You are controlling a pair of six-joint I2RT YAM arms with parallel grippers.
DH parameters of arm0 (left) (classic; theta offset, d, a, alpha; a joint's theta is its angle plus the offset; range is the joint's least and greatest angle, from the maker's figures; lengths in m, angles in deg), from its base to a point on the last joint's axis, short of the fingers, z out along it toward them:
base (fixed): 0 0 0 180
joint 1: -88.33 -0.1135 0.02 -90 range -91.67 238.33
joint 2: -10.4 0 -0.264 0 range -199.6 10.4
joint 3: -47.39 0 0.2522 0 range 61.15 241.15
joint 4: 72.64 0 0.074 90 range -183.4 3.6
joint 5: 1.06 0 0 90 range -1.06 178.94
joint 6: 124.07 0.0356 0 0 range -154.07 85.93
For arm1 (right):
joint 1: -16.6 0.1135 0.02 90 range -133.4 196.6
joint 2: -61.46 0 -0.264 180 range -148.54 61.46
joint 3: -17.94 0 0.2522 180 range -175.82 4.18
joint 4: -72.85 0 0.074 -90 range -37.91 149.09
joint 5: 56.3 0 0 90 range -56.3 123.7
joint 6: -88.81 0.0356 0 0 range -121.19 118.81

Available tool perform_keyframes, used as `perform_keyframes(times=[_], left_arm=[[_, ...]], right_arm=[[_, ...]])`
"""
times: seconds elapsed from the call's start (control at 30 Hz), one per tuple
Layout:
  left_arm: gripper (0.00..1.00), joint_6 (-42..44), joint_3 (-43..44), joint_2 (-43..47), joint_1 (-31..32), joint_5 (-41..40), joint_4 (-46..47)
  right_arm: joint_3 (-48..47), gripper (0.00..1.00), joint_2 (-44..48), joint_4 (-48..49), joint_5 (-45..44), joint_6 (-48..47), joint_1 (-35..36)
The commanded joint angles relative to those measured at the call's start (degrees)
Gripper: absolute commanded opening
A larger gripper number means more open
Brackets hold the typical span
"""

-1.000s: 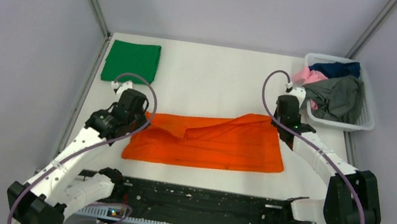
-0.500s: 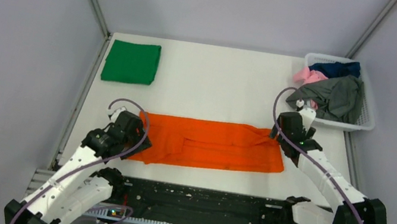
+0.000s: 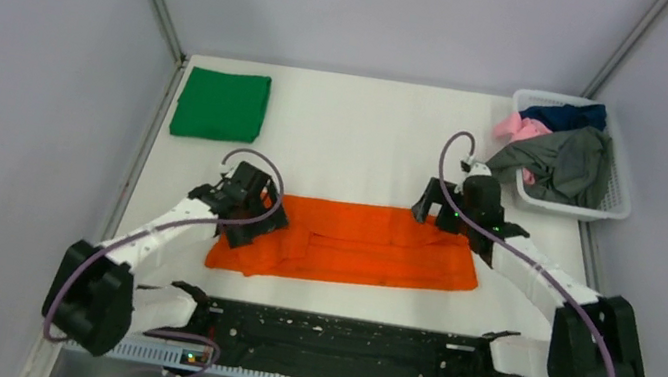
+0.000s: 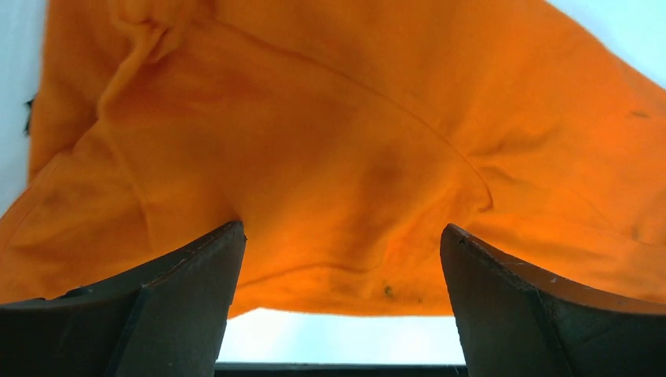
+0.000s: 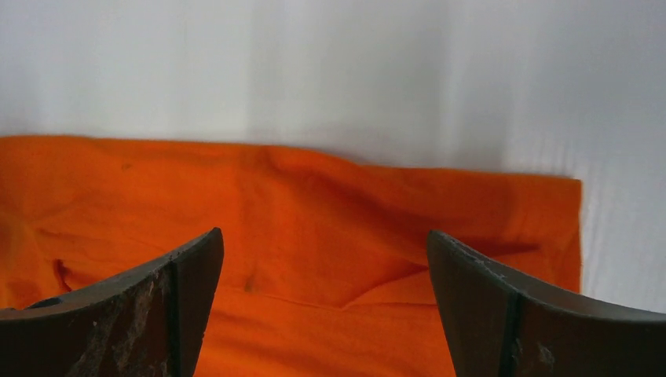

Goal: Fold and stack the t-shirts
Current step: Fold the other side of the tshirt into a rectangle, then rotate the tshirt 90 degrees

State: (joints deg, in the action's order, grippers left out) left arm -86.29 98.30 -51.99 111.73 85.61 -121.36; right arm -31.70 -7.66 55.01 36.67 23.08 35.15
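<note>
Nearest to my bases, the orange t-shirt (image 3: 361, 246) lies across the near half of the table (image 3: 357, 147) as a long band, apparently already folded lengthwise. My left gripper (image 4: 342, 232) hangs over its left end with the fingers spread wide and nothing between them. The cloth beneath is rumpled, with a curved seam and loose folds showing. My right gripper (image 5: 323, 236) is likewise spread and empty over the far right corner, where the edge runs straight and flat. Judgement: the step in hand is the crosswise fold. To do it well, each gripper should come down on a corner of the same end and take every layer, not only the top one. The left end wants smoothing first, or the bunching will be folded in. Farther back on the left, the green t-shirt (image 3: 220, 105) lies folded square, the likely stacking place. At the far right, the basket (image 3: 613, 209) holds grey (image 3: 567, 165), pink (image 3: 518, 128) and navy (image 3: 564, 114) shirts, unfolded.
</note>
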Motion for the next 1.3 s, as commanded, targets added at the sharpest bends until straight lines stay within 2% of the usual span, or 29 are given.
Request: perform_keyframes(times=[0.0, 0.1, 0.23, 0.43, 0.53, 0.63, 0.77, 0.83, 0.93, 1.0, 1.1, 1.2, 1.27], left_arm=[[0.99, -0.1, 4.0, -10.2, 0.0, -2.0, 7.0], [0.99, -0.8, 3.8, -15.7, -1.8, -2.8, 7.2], [0.99, -1.3, 2.2, -17.9, -4.2, -3.5, 7.3], [0.99, -0.1, 2.5, -18.1, -8.2, -5.8, 6.4], [0.99, 1.8, 5.5, -20.2, -9.9, -4.7, 6.7], [0.99, 2.7, 11.0, -24.4, -10.0, -4.2, 5.4], [0.99, 4.0, 18.5, -32.1, -10.0, -1.1, 8.4], [0.99, 4.4, 24.4, -37.5, -9.8, 1.7, 8.6], [0.99, 5.8, 36.5, -46.5, -8.1, 4.0, 7.8], [0.99, 6.8, 48.2, -53.7, -7.1, 4.5, 5.5], [0.99, 7.8, 65.5, -65.6, -6.7, 6.9, 4.1], [0.99, 6.5, 86.1, -80.9, -6.6, 15.8, 3.2], [0.99, 3.9, 95.8, -88.6, -6.4, 26.2, 11.0]], right_arm=[[-4.7, 0.99, -10.0, -1.2, 4.4, -1.4, 0.8], [-6.3, 0.99, -13.2, -7.9, -3.6, 1.3, 0.4], [-4.4, 0.99, -10.4, -13.0, -12.4, 4.8, -3.0], [-0.1, 0.99, -2.9, -16.0, -13.8, 6.9, -12.5], [1.2, 0.99, 1.1, -16.9, -13.1, 7.6, -16.2], [1.7, 0.99, 6.2, -13.7, -6.9, 4.8, -16.4], [3.3, 0.99, 10.3, -3.2, 10.8, 0.4, -15.9], [3.5, 0.99, 9.8, 0.5, 16.0, -0.4, -13.5], [1.8, 0.99, 5.8, 0.5, 15.4, -3.0, -5.6], [0.8, 0.99, 3.3, -0.9, 14.0, -3.6, -1.1], [1.5, 0.99, 1.3, -2.1, 13.8, -3.2, 1.2], [3.7, 0.99, 1.2, -4.5, 12.6, -3.4, 4.8], [5.7, 0.99, 1.3, -5.2, 13.6, -3.9, 7.7]])
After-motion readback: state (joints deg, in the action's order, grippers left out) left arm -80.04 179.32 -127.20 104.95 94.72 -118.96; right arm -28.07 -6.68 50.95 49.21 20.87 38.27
